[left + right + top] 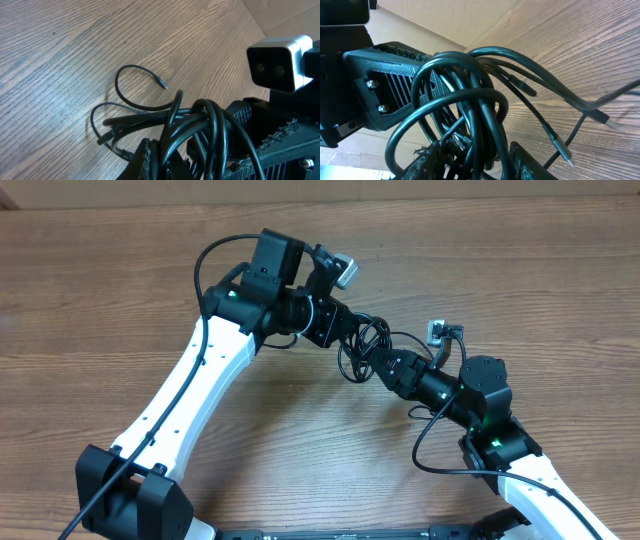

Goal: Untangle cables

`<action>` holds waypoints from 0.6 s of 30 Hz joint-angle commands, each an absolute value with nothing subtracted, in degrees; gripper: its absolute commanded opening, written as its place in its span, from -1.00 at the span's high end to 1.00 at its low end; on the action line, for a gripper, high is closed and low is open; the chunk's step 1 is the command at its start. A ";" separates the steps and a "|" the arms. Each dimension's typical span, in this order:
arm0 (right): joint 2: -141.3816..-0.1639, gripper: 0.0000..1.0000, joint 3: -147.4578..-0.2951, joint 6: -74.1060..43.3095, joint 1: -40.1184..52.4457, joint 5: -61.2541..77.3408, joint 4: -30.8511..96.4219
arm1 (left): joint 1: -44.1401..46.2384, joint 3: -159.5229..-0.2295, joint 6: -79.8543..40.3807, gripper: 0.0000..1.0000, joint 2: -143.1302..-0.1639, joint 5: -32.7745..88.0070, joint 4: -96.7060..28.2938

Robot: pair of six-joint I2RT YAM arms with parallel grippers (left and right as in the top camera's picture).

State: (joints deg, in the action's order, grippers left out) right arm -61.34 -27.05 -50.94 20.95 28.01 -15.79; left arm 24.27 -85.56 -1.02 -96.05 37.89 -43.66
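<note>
Untangling in hand: left pincer (pixel 348 332) gripped the cables, right pincer (pixel 378 361) still part open around them; next, likely pulling apart toward ten and four o'clock.

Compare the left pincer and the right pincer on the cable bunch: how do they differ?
Overhead, the left pincer reaches in from the picture's top left, the right pincer from its bottom right. The left pincer is clamped fully shut on the cables; the right pincer's jaws stand wider, several strands between them. Both meet at the same knot.
</note>
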 commanded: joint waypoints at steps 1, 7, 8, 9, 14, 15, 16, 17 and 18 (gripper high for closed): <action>-60.55 0.21 -27.44 -50.48 20.95 27.49 -16.32 | 25.54 -87.11 -3.16 0.91 -95.13 40.51 -43.24; -60.55 0.21 -27.44 -50.48 20.95 26.79 -16.32 | 25.56 -87.11 -6.11 0.91 -95.13 40.69 -43.48; -60.55 0.23 -27.44 -50.48 20.93 26.59 -16.32 | 25.54 -87.11 -6.50 0.92 -95.13 41.25 -43.48; -60.55 0.28 -27.44 -50.46 20.93 26.57 -16.32 | 25.54 -87.11 -6.46 0.91 -95.13 42.46 -43.44; -60.55 0.54 -27.44 -50.48 20.93 25.98 -16.32 | 25.54 -87.11 -6.46 0.92 -95.13 45.08 -43.72; -60.55 0.59 -27.44 -50.48 20.93 25.91 -16.32 | 25.54 -87.11 -6.46 0.91 -95.13 45.08 -43.86; -60.55 0.64 -27.44 -50.48 20.93 25.69 -16.32 | 25.54 -87.11 -6.46 0.91 -95.13 45.08 -43.94; -60.55 0.68 -27.44 -50.46 20.93 25.69 -16.32 | 25.54 -87.11 -6.46 0.91 -95.13 45.08 -44.14; -60.55 0.72 -27.44 -50.46 20.93 25.69 -16.32 | 25.54 -87.11 -6.46 0.91 -95.13 45.08 -44.29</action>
State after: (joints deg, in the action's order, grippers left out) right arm -61.34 -27.07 -50.92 20.80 26.39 -15.53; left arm 24.29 -85.56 -4.86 -96.05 39.94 -43.86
